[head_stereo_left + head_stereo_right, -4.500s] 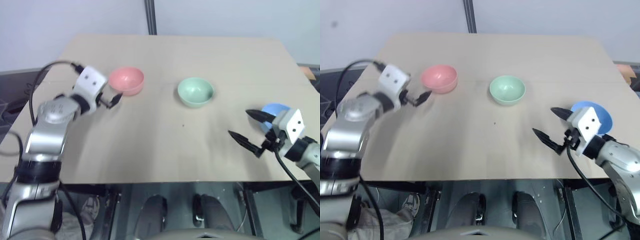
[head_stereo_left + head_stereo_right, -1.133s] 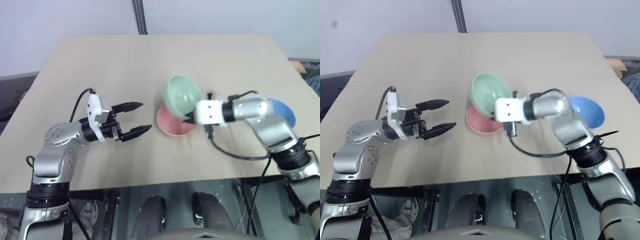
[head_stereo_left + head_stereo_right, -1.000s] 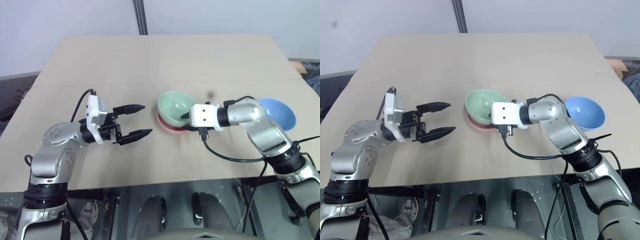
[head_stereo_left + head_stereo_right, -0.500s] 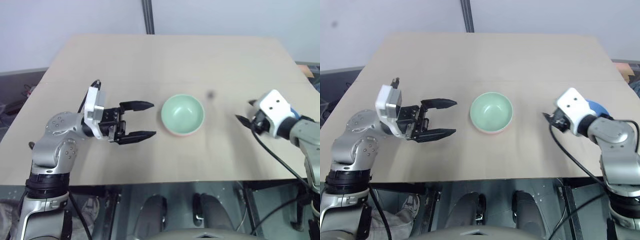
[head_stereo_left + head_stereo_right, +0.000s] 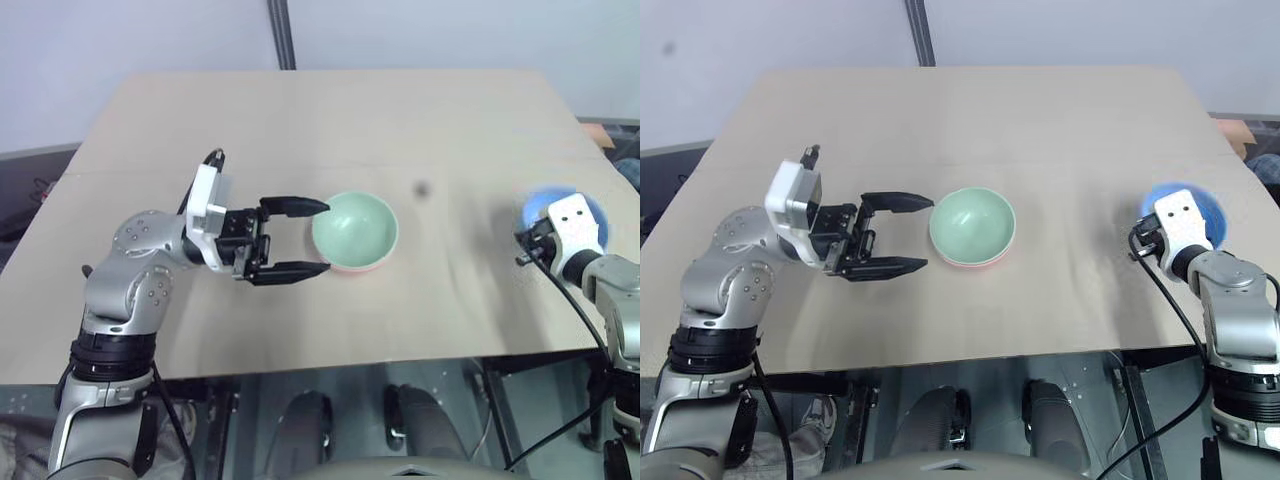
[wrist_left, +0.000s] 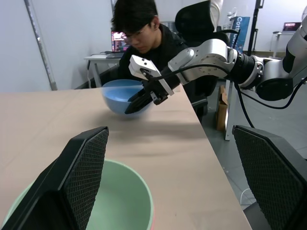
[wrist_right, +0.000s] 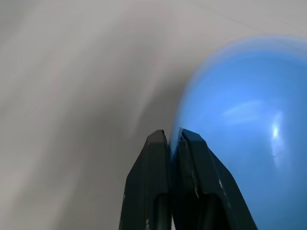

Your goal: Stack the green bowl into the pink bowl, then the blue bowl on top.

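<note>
The green bowl (image 5: 356, 228) sits nested in the pink bowl (image 5: 349, 269), of which only a thin rim shows, at the table's middle. My left gripper (image 5: 321, 237) is open and points at the green bowl's left side, one finger toward the bowl's far side and one toward its near side. At the table's right edge stands the blue bowl (image 5: 535, 203), partly covered by my right wrist. My right gripper (image 7: 171, 137) is shut on the blue bowl's (image 7: 240, 143) left rim. The left wrist view shows the same grip, with the right gripper (image 6: 130, 108) on the blue bowl (image 6: 115, 93).
The tan table (image 5: 300, 120) ends just right of the blue bowl. A person (image 6: 139, 33) sits past that edge beside a black office chair (image 6: 196, 19). A metal post (image 5: 280, 35) rises behind the table's far edge.
My right gripper let go of the green bowl in the pink one, swung right to the blue bowl and shut on its rim. My left gripper edged closer to the stacked bowls.
</note>
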`<state>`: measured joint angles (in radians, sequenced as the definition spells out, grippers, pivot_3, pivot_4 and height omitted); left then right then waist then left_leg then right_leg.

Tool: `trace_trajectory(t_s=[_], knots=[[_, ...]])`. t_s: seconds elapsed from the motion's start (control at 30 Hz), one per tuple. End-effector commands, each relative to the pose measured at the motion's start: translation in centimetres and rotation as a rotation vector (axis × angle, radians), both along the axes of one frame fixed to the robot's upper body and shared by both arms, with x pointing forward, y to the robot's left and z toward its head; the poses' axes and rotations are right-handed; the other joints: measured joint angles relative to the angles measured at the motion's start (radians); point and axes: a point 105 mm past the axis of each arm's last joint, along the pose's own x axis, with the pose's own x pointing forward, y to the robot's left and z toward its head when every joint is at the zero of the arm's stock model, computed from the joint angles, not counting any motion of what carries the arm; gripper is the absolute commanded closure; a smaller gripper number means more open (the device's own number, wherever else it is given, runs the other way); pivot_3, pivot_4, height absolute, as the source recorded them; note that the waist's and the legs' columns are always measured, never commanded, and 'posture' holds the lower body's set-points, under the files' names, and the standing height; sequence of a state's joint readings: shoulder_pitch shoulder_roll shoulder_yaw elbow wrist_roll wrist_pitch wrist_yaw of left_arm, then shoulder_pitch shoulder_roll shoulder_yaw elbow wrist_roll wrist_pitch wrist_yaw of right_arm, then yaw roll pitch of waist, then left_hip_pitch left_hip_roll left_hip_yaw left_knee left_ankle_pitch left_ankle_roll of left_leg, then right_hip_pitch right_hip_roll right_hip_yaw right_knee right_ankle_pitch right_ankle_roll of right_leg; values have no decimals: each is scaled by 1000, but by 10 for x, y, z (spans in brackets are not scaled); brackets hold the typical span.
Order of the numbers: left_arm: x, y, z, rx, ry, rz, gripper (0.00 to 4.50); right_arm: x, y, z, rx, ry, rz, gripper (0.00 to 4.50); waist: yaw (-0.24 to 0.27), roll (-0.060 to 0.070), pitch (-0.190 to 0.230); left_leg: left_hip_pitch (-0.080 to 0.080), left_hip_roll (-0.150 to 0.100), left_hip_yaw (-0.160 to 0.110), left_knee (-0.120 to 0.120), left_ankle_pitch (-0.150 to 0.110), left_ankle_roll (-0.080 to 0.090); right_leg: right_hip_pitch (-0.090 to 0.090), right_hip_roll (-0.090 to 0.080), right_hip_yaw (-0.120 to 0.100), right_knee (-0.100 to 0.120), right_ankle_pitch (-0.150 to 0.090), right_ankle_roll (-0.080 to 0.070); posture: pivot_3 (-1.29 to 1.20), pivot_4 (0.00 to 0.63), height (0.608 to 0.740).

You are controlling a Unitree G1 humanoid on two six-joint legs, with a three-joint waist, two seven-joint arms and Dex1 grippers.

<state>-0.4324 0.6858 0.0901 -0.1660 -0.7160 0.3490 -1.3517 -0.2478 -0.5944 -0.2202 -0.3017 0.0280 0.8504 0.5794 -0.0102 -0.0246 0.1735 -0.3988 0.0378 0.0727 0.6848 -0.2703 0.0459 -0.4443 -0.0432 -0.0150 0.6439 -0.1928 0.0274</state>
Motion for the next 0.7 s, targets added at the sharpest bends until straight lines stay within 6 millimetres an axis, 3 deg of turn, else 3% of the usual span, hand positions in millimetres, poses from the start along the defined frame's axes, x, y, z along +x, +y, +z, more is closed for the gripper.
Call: trace_trajectory(t_s=[0.03,0.23,0.4,0.53,0.6,0.7], knots=[[6,9,6,-25,-28,91,104,-2,35,43,-61,-162,196,4420,-1,0,0,0,0,0,0,0,0,0,0,0,0,0,0,0,150,740],[14,27,-6,-44,6,234,104,-30,147,85,32,-297,684,4420,-16,0,0,1,3,0,0,0,0,-2,4,2,1,0,0,0,150,740],[21,49,-19,-28,40,366,104,-50,217,88,78,-294,963,4420,-6,0,0,0,4,-1,-1,0,0,-2,3,0,1,2,-3,0,150,740],[19,52,-29,4,27,416,104,-45,237,57,103,-194,1041,4420,2,-1,-1,-1,3,-1,0,0,0,-2,0,-1,0,1,-4,0,150,740],[16,50,-29,0,23,421,104,-45,239,41,50,-174,1102,3741,5,-2,-1,-3,1,0,0,0,0,-2,-3,-1,0,1,-5,0,150,740],[17,50,-30,8,7,455,104,-44,239,35,22,-185,1138,2624,5,-2,-1,-3,0,0,1,0,1,-2,-5,-1,-1,1,-5,0,150,740]])
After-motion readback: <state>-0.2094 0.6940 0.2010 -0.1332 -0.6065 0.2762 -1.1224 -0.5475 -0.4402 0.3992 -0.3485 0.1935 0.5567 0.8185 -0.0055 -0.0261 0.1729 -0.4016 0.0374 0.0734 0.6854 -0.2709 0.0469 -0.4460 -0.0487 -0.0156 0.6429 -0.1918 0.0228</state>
